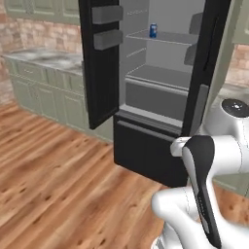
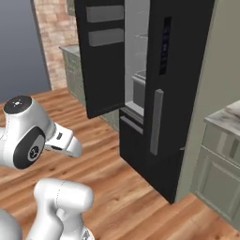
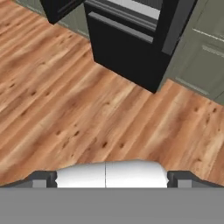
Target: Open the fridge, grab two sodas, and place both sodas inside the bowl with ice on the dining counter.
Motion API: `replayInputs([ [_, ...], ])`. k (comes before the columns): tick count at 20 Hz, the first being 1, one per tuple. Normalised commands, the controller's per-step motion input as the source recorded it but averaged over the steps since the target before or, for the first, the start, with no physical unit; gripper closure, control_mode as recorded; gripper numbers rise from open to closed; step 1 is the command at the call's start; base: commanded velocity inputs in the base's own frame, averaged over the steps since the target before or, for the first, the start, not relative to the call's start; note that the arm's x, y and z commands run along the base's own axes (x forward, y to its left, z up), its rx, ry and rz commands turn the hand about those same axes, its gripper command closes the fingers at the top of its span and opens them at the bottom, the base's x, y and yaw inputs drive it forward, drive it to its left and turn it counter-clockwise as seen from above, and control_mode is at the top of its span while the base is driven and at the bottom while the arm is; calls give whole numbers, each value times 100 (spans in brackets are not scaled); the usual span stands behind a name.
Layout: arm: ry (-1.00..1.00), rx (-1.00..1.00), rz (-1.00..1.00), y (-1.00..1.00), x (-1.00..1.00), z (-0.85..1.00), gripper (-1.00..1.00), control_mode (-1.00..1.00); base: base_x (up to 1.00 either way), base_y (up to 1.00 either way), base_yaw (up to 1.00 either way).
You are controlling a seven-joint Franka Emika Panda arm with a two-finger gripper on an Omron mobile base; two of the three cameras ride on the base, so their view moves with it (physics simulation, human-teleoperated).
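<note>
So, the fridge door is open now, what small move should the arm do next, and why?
Probably raise the hand and reach toward the blue soda can on the upper shelf. The left door of the fridge is swung wide, the can stands in plain sight, and the gripper is open, empty and pointed down at the wooden floor.

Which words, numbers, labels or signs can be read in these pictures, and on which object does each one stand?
No text can be read in any view.
Blue soda can on the upper shelf of the open fridge: a white marking, too small and blurred to read.
Dark panel on the closed fridge door: a column of small light marks, too small to read.
</note>
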Motion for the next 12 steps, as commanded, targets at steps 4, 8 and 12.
replayInputs([
  [4, 0, 0, 0, 0, 0, 0, -100, 100, 48, 49, -41],
  [8, 0, 0, 0, 0, 0, 0, -100, 100, 38, 60, -35],
  [12, 0, 0, 0, 0, 0, 0, -100, 100, 54, 56, -29],
])
